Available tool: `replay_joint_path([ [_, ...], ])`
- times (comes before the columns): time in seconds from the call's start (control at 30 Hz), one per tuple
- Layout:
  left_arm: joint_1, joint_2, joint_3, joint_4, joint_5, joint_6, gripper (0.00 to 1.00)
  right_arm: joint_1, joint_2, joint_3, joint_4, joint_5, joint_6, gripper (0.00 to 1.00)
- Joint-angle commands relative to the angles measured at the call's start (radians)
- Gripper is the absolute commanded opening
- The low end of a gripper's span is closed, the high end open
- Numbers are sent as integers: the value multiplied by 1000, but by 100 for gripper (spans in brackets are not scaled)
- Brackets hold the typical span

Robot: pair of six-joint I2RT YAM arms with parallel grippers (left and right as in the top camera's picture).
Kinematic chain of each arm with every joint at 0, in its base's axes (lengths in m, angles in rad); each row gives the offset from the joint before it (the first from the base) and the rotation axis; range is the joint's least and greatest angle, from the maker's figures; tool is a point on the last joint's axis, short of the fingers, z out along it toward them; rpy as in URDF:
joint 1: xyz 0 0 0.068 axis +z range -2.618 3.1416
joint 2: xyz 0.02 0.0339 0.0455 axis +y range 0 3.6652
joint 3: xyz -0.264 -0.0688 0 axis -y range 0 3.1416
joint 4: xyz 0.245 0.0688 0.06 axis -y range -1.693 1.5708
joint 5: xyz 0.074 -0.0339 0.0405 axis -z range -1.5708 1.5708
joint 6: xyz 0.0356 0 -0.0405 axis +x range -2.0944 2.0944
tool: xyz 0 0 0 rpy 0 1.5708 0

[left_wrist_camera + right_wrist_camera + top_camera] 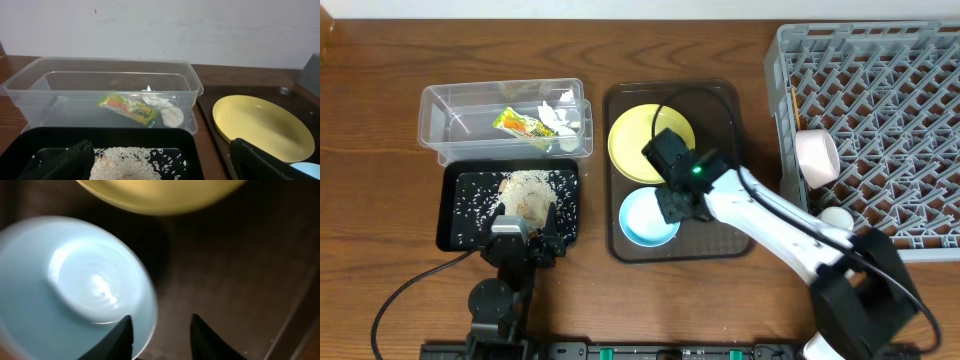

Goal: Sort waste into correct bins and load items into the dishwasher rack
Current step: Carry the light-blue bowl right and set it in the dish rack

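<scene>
The clear tub (440, 115) holds the snack wrapper (518, 124) and white paper scraps (560, 115); both also show in the left wrist view, the wrapper (127, 107) beside the scraps (170, 115). The black tray (455, 215) holds the rice heap (528, 190). My left gripper (525, 235) is open and empty at that tray's near edge, over the rice (135, 160). The yellow plate (635, 135) and light blue bowl (642, 220) sit on the brown serving tray (720, 235). My right gripper (162, 330) is closing, straddling the bowl's (60, 280) right rim. The chopsticks are not clearly visible.
The grey dishwasher rack (880, 70) stands at the right. A pale pink bowl (815, 155) leans at its left wall and a small white cup (835, 215) sits near its front left. The right arm stretches from bottom right across the serving tray.
</scene>
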Motion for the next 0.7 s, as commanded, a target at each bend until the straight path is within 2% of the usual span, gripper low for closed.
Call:
replay_joint_path([
  [0.0, -1, -6, -30, -18, -2, 6, 89, -3, 59, -26, 10, -6, 26, 31],
  [0.07, -1, -6, -30, -18, -2, 6, 89, -3, 60, -25, 18, -8, 26, 18],
  [0.2, -1, -6, -30, -18, -2, 6, 89, -5, 43, -20, 16, 6, 26, 1],
  [0.4, -1, -6, -30, -18, -2, 6, 89, -72, -88, -11, -16, 179, 26, 1],
  [0.67, -1, -6, -30, -18, -2, 6, 88, -345, -391, -9, -29, 652, 26, 1],
])
